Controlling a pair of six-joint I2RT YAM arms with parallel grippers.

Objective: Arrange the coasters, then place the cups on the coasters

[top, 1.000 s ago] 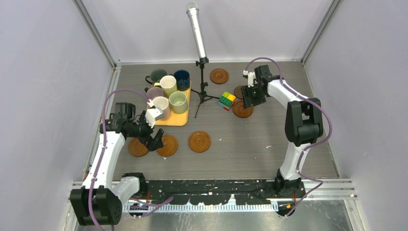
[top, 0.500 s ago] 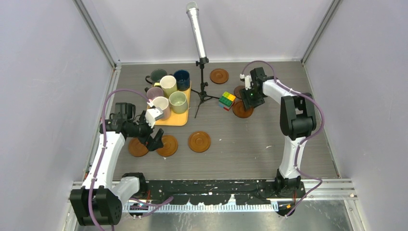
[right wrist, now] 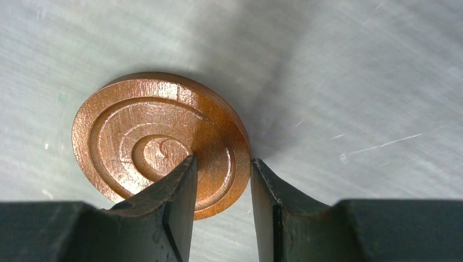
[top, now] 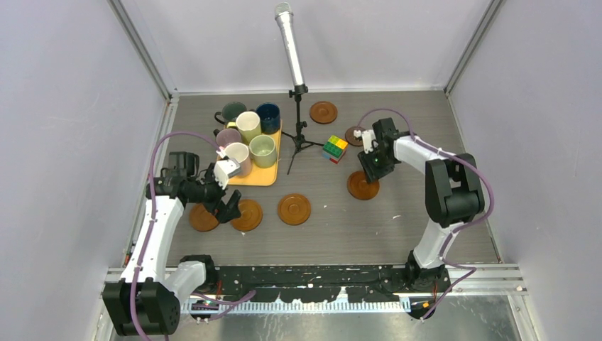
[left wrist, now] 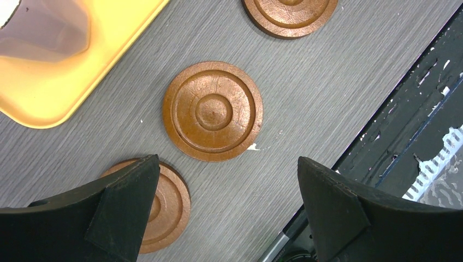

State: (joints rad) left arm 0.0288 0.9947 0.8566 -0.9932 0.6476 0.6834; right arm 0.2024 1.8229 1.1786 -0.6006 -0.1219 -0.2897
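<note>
Three brown coasters point(top: 204, 218) point(top: 248, 214) point(top: 294, 209) lie in a row near the left arm. Above them my left gripper point(top: 231, 206) hangs wide open, with bare table between its fingers point(left wrist: 128, 202) and one coaster point(left wrist: 213, 111) just ahead. My right gripper point(top: 370, 169) is shut on the rim of another coaster point(right wrist: 136, 147), one finger on its face and one outside its edge. That coaster point(top: 363, 186) sits right of centre. A coaster point(top: 324, 111) and a small dark one point(top: 354, 135) lie further back. Several cups point(top: 248, 124) stand together on and beside the orange tray point(top: 264, 174).
A microphone on a tripod stand point(top: 298, 92) rises at the back centre, its legs spread beside the tray. A multicoloured cube point(top: 334, 148) sits just left of the right gripper. Grey walls enclose the table on three sides.
My right gripper has closed on the coaster next to the cube and moved it towards the near side, away from the cube. The left arm has not moved.
</note>
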